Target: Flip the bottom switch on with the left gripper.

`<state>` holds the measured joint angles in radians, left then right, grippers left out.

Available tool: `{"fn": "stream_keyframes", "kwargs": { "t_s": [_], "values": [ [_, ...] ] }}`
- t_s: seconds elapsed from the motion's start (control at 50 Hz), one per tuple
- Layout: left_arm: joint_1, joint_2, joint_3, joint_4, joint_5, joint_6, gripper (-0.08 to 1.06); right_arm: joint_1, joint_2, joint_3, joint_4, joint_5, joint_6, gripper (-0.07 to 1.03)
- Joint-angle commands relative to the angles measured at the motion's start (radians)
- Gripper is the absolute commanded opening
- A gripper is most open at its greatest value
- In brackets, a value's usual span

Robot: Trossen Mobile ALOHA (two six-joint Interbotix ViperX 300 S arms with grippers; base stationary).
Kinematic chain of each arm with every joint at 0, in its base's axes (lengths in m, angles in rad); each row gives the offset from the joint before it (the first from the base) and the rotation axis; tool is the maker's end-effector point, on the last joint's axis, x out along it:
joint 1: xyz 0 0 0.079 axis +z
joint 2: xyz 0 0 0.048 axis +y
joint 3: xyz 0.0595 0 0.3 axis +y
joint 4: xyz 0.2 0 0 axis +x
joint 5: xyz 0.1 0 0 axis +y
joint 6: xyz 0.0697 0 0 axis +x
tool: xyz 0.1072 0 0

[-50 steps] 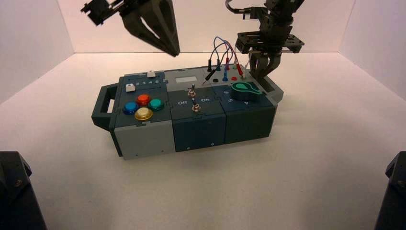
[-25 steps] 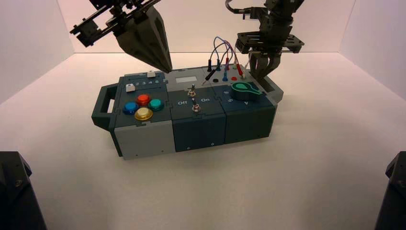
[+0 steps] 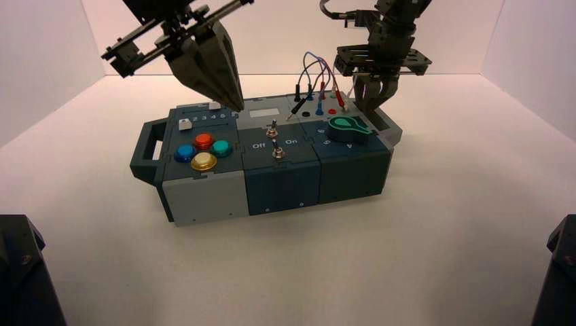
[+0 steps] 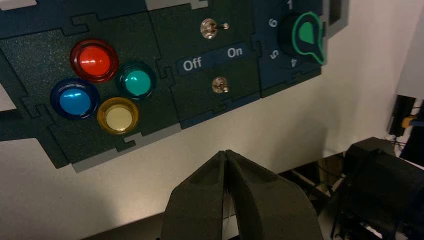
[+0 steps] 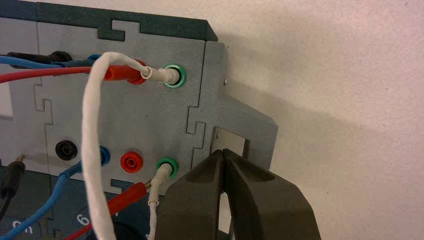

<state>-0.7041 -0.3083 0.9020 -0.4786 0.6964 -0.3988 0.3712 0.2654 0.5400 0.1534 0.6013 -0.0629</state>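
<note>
The bottom switch (image 3: 278, 153) is a tiny silver toggle with a round collar, near the box's front edge below the "Off"/"On" lettering. It also shows in the left wrist view (image 4: 219, 85), and I cannot tell its lever position. My left gripper (image 3: 238, 106) is shut and empty. It hangs tip-down high up in front of the box's front edge, well clear of the bottom switch. Its closed fingers (image 4: 225, 152) point at the table in front of the box. My right gripper (image 3: 370, 106) is shut at the box's back right corner (image 5: 223, 151).
A slimmer toggle (image 3: 272, 129) stands behind the bottom switch. Red, blue, teal and yellow buttons (image 3: 202, 151) lie to the left, and a green knob (image 3: 348, 126) to the right. Plugged wires (image 3: 316, 78) arch over the back, with a white lead (image 5: 92, 140) beside the right gripper.
My left gripper has come down and swung towards the box, its tip still high up in front of the box's front edge. The right arm and both switches have not moved.
</note>
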Motion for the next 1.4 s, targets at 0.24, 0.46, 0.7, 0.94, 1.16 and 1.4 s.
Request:
{"fn": "stream_keyframes", "kwargs": {
  "t_s": [0.24,0.46,0.7,0.94,1.16,1.4],
  "values": [
    [-0.006,0.083,-0.018,-0.003,-0.003,-0.015,-0.03,0.009,0.049,0.011,-0.003,0.003,-0.009,-0.02],
    [-0.006,0.161,-0.063,0.003,0.005,-0.012,-0.03,0.009,0.051,0.011,-0.003,0.003,-0.008,-0.02],
    [-0.035,0.245,-0.156,0.006,0.029,-0.014,-0.03,0.009,0.052,0.009,-0.003,0.002,-0.009,-0.02],
    [-0.061,0.341,-0.215,0.025,0.064,-0.015,-0.03,0.011,0.055,0.011,-0.003,0.0,-0.009,-0.02],
    [-0.061,0.35,-0.222,0.055,0.066,-0.017,-0.03,0.018,0.058,0.009,-0.003,0.0,-0.009,-0.02],
    [-0.061,0.351,-0.25,0.126,0.08,-0.044,-0.03,0.02,0.061,0.011,-0.003,0.0,-0.011,-0.02]
  ]
}}
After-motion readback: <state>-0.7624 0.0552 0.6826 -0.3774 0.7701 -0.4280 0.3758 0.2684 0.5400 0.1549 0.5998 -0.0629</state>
